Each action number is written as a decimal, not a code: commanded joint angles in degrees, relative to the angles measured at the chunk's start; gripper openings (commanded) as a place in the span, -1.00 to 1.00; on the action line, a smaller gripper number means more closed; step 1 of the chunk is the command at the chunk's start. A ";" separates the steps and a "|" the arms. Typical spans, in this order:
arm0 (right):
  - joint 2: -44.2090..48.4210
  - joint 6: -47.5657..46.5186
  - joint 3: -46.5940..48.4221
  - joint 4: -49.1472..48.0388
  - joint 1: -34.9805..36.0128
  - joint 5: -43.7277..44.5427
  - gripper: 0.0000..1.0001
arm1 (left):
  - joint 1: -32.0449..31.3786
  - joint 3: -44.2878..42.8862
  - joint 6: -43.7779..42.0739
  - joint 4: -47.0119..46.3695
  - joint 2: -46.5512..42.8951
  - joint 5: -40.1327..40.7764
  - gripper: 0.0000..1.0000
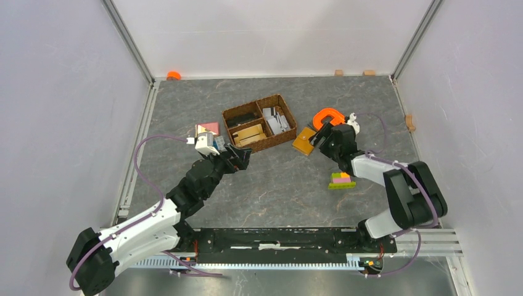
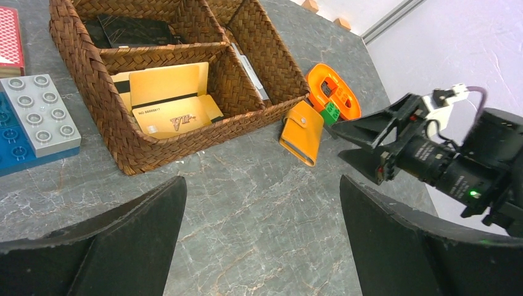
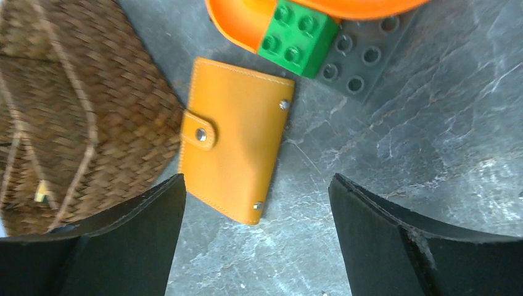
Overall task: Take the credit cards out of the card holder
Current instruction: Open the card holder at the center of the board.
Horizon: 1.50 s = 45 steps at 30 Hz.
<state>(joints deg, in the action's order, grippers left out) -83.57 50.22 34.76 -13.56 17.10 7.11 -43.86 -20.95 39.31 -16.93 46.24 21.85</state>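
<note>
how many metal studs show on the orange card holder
3 on the card holder: a snap on its closure tab, a rivet at the corner by the green brick, a second rivet at the corner nearest the camera. Its underside is hidden.

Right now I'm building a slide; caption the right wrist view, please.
Open right claw above the closed card holder beside the wicker basket.
</note>
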 commanded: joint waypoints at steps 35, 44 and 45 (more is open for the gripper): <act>-15.53 -12.63 14.47 11.42 6.77 4.72 -0.97 | 0.09 -0.80 -1.34 -1.97 0.99 -0.92 1.00; -3.38 -17.52 3.62 6.36 9.28 -2.05 -0.89 | 0.00 -4.65 -4.66 -0.83 7.90 -6.65 1.00; -2.05 -18.59 4.00 6.36 9.22 -0.69 -0.85 | 0.00 -5.16 -4.89 -0.58 8.88 -6.84 1.00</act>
<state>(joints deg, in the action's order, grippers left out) -90.37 36.25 38.85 -6.20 25.96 7.84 -43.86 -21.85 38.46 -16.51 52.14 18.41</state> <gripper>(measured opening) 0.045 0.994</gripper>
